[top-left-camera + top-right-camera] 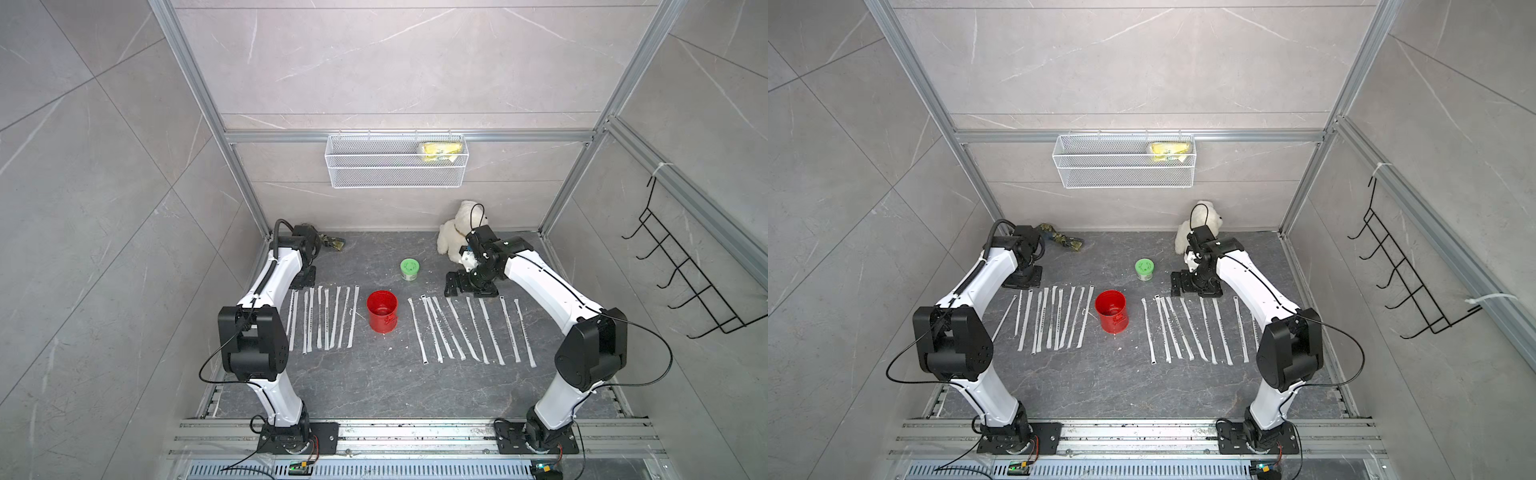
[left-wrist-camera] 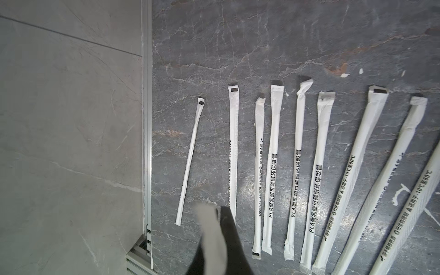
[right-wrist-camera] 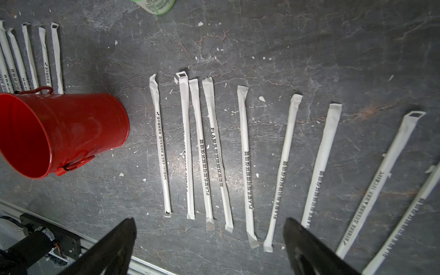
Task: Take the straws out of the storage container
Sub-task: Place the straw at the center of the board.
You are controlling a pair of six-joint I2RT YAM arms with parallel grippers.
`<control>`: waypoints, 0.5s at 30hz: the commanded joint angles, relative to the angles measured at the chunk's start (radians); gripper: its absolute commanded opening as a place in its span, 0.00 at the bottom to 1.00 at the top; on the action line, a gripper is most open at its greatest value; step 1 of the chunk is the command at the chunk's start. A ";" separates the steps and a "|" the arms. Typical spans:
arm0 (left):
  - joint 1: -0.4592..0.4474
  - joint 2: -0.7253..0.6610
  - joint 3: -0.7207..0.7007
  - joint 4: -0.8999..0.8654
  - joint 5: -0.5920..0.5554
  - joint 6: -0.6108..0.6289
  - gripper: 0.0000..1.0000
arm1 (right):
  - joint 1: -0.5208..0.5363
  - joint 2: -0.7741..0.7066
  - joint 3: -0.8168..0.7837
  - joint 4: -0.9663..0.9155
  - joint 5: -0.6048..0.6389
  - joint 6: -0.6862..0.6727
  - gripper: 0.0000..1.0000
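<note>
Right wrist view: right end effector (image 3: 209,220) wide open near straws (image 3: 245,154); left end effector (image 2: 215,209) closed, holding a straw

Straws (image 2: 272,170), paper-wrapped, lying flat on the desk (image 1: 374,386): 18 in total, plus 1 held in the left end effector.
- Group toward the desk's left edge: 9 counted in a top view. The left wrist view takes in all 9 of them.
- Group toward the right edge: 9 in both top views, and 9 again in the right wrist view.

Storage container (image 1: 382,311), red: 1.
Green-lidded jar (image 1: 409,269): 1.
White plush toy (image 1: 455,232): 1.
Wire mesh basket (image 1: 395,176): 1, holding 1 yellow packet (image 1: 440,150).
Camouflage-patterned item (image 1: 1065,243), far-left corner: 1, kind unclear.
White paper scraps (image 3: 262,98): many, too small to count.
</note>
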 commanded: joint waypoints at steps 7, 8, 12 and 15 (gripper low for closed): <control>0.098 0.065 -0.003 0.027 0.049 -0.001 0.01 | 0.005 0.044 0.017 -0.018 0.004 0.045 1.00; 0.106 0.073 -0.002 0.028 0.054 -0.001 0.01 | 0.005 0.046 0.019 -0.016 0.004 0.045 1.00; 0.130 0.124 0.016 0.026 0.061 0.004 0.00 | 0.005 0.060 0.021 -0.011 0.003 0.046 1.00; 0.156 0.152 0.022 0.019 0.061 0.004 0.00 | 0.005 0.068 0.018 -0.009 0.002 0.042 1.00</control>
